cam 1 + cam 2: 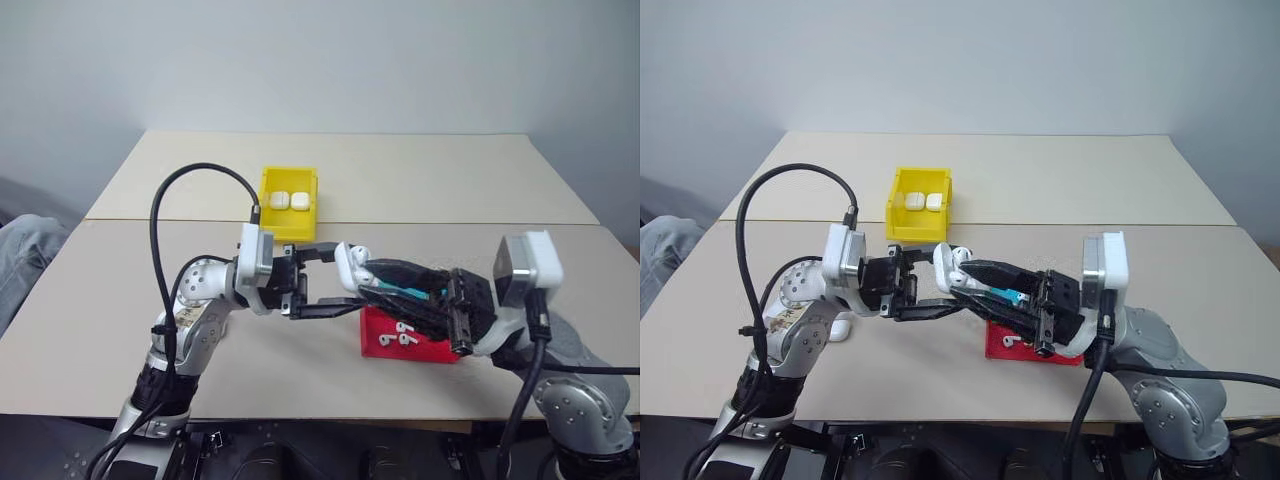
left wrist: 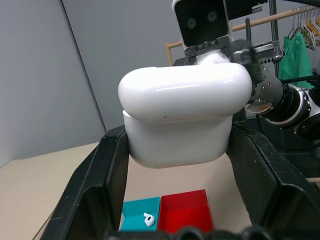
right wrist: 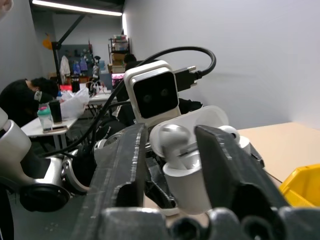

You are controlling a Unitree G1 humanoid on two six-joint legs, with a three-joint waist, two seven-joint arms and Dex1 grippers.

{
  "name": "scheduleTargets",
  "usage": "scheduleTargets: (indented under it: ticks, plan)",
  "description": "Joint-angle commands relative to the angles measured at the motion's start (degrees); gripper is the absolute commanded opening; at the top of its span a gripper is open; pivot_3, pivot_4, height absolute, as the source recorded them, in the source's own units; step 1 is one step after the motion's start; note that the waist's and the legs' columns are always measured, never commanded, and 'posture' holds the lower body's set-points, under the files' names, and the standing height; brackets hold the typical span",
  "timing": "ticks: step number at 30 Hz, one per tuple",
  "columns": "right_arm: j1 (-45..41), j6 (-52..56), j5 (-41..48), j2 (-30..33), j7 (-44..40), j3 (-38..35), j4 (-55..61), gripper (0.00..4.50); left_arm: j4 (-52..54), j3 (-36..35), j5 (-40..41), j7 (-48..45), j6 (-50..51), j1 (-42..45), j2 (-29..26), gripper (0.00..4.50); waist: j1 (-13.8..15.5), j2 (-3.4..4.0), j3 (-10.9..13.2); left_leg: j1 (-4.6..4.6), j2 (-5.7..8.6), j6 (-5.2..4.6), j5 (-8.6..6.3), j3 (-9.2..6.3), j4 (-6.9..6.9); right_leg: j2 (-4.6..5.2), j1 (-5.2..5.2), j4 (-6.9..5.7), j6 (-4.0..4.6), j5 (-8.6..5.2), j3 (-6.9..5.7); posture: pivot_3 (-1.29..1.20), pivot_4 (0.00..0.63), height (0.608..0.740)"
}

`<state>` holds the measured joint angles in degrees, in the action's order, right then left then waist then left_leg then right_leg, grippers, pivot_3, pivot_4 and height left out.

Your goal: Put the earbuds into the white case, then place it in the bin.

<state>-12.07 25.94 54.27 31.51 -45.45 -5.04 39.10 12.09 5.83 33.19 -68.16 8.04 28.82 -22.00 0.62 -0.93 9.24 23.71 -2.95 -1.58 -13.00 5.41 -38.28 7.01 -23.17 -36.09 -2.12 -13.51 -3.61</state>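
Note:
My left gripper (image 1: 348, 276) is shut on the white case (image 1: 352, 264), holding it above the table in front of me. In the left wrist view the case (image 2: 180, 120) sits squeezed between both black fingers. From the other side, the right wrist view shows the case (image 3: 192, 170) with its lid raised and two earbuds (image 3: 172, 137) resting in it. My right gripper (image 3: 172, 132) points at the case with its fingers apart on either side of one earbud. Three more earbuds (image 1: 403, 335) lie in the red tray. The yellow bin (image 1: 285, 228) stands farther back.
Two white cases (image 1: 288, 201) lie in the bin. The red tray (image 1: 375, 345) sits under my right gripper, with a cyan tray (image 2: 135, 207) beside it holding an earbud (image 2: 148, 219). A small white object (image 1: 840, 328) lies by my left arm.

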Motion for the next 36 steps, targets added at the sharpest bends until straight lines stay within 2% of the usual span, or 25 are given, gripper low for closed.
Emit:
scheduleTargets:
  ticks: [1, 9, 13, 18, 22, 25, 29, 36]
  plan:
    - [0.4, -0.5, -1.5, 0.7, -0.3, 0.8, 0.9, 2.01, 1.5, -0.6, 0.5, 0.1, -1.4, 0.6, 0.4, 2.73, 0.0, 0.0, 0.0, 0.01, 0.0, 0.0, 0.0, 0.0, 0.0, 0.0, 0.0, 0.0, 0.0, 0.0, -0.02, 0.0, 0.15, 0.74]
    - [1.4, -2.1, -2.1, 1.8, -2.2, -1.7, 0.3, 2.01, 0.9, -0.7, 0.0, -0.2, -1.6, 0.7, 0.0, 2.73, 0.0, 0.0, 0.0, 0.02, 0.01, 0.0, 0.0, -0.03, 0.0, 0.0, 0.01, 0.01, 0.0, 0.0, -0.04, 0.0, 0.15, 0.74]
    - [1.6, -4.2, -1.7, 2.7, -3.3, -5.3, -0.4, 2.01, 0.1, -0.6, -0.5, -0.7, -1.9, 0.7, -0.1, 2.73, 0.0, 0.0, 0.0, 0.02, 0.01, 0.0, 0.0, -0.04, 0.0, 0.01, 0.01, 0.01, 0.0, 0.0, -0.05, 0.0, 0.15, 0.74]
    - [-0.7, -4.1, -1.1, 6.6, -5.0, -10.0, -2.2, 2.01, -2.2, 0.2, -1.8, -1.5, -3.2, 1.3, 0.3, 2.73, 0.0, 0.0, 0.0, 0.02, 0.01, 0.0, 0.0, -0.03, -0.01, 0.01, 0.03, 0.02, 0.0, 0.0, -0.06, 0.0, 0.15, 0.74]
    - [-6.2, -0.7, 0.2, 12.3, -7.1, -9.4, -3.8, 2.01, -5.0, 1.6, -3.5, -2.9, -4.8, 2.5, 0.8, 2.73, 0.0, 0.0, 0.0, 0.01, 0.02, 0.0, 0.0, -0.03, -0.02, 0.01, 0.02, 0.01, 0.01, 0.01, -0.06, 0.0, 0.15, 0.74]
    - [-14.8, 4.2, 0.6, 16.1, -7.2, -5.4, -5.7, 1.38, -7.7, 2.9, -4.9, -3.5, -5.8, 4.2, 1.8, 2.73, -0.1, 0.0, 0.0, 0.02, 0.02, 0.0, 0.0, -0.03, -0.01, 0.0, 0.02, 0.01, 0.02, 0.01, -0.1, 0.0, 0.15, 0.74]
    - [-24.7, 6.7, -7.0, 19.3, -8.9, 2.8, -6.6, 0.02, -10.9, 5.3, -8.5, -3.0, -6.6, 6.8, 2.8, 2.73, 0.0, 0.0, 0.0, 0.07, 0.02, 0.0, 0.0, -0.02, -0.02, 0.01, -0.02, 0.03, 0.03, 0.01, -0.12, 0.0, 0.15, 0.74]
    - [-28.6, 4.2, -17.7, 18.7, -11.4, 11.2, -7.1, 0.02, -12.0, 5.4, -9.4, -1.7, -8.0, 8.3, 5.6, 2.73, 0.1, 0.0, 0.0, 0.18, 0.06, -0.01, 0.0, 0.04, -0.09, 0.06, -0.02, 0.07, 0.01, 0.01, -0.2, 0.0, 0.15, 0.74]
